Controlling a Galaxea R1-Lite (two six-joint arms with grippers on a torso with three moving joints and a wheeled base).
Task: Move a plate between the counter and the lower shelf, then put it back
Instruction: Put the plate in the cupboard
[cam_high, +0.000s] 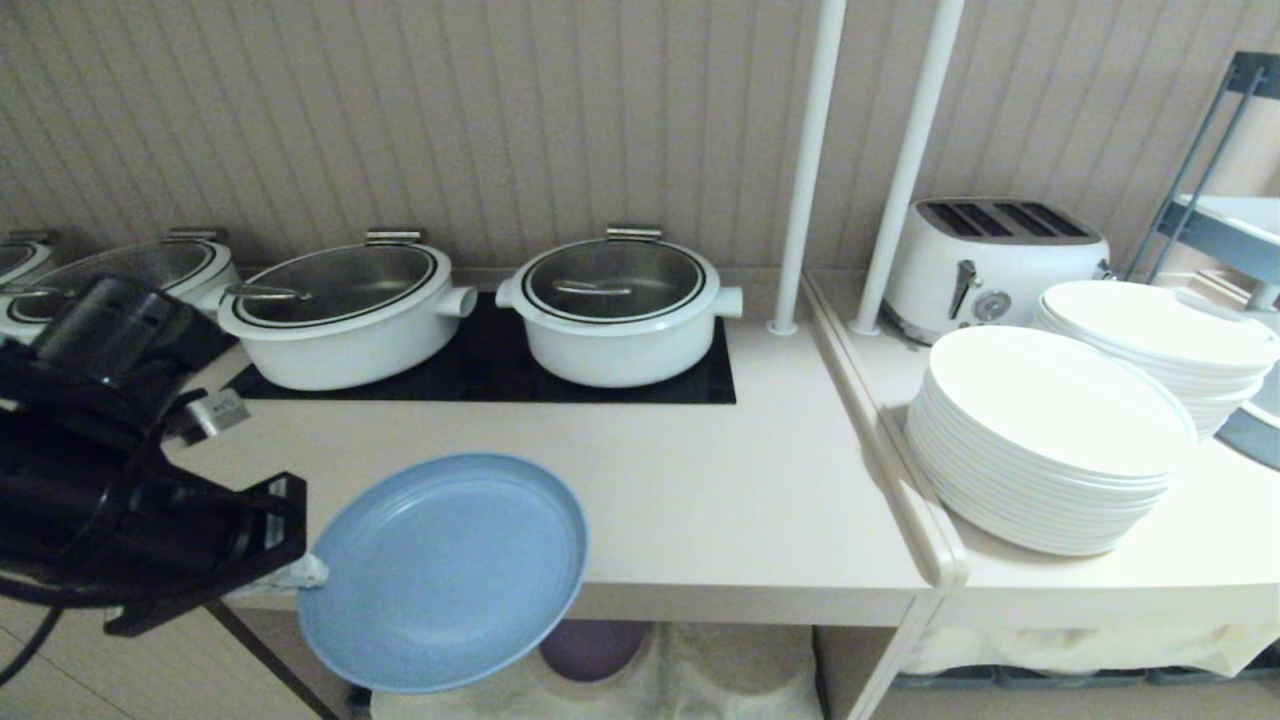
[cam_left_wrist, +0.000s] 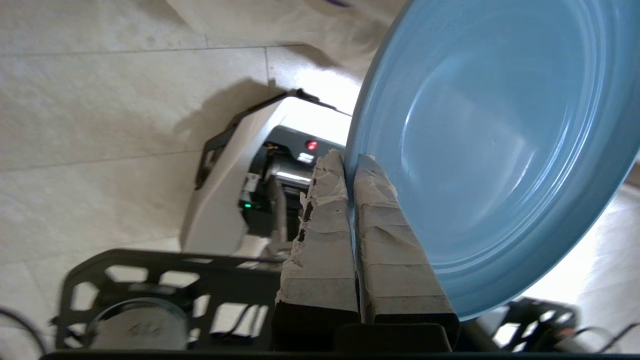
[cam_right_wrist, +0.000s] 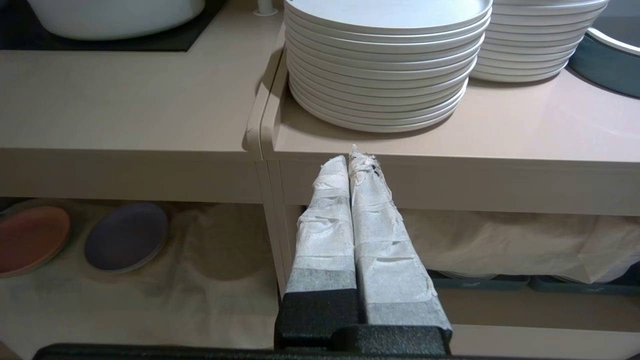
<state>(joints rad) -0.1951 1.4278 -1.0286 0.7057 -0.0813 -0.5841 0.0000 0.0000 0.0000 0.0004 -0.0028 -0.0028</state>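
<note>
My left gripper (cam_high: 305, 572) is shut on the rim of the light-blue plate (cam_high: 445, 570), which hangs tilted in the air in front of the counter's (cam_high: 720, 490) front edge, partly over it. In the left wrist view the taped fingers (cam_left_wrist: 325, 220) pinch the plate's (cam_left_wrist: 495, 150) edge, floor below. The lower shelf (cam_high: 700, 670) with its wrinkled white cloth shows under the counter, also in the right wrist view as the lower shelf (cam_right_wrist: 210, 260). My right gripper (cam_right_wrist: 352, 156) is shut on nothing, parked low in front of the counter (cam_right_wrist: 125, 110).
White lidded pots (cam_high: 615, 310) sit on black hob panels at the back. Stacks of white dinner plates (cam_high: 1050, 440) and a toaster (cam_high: 990, 260) stand on the adjoining top at right. A purple plate (cam_right_wrist: 125, 236) and a pink plate (cam_right_wrist: 30, 240) lie on the shelf cloth.
</note>
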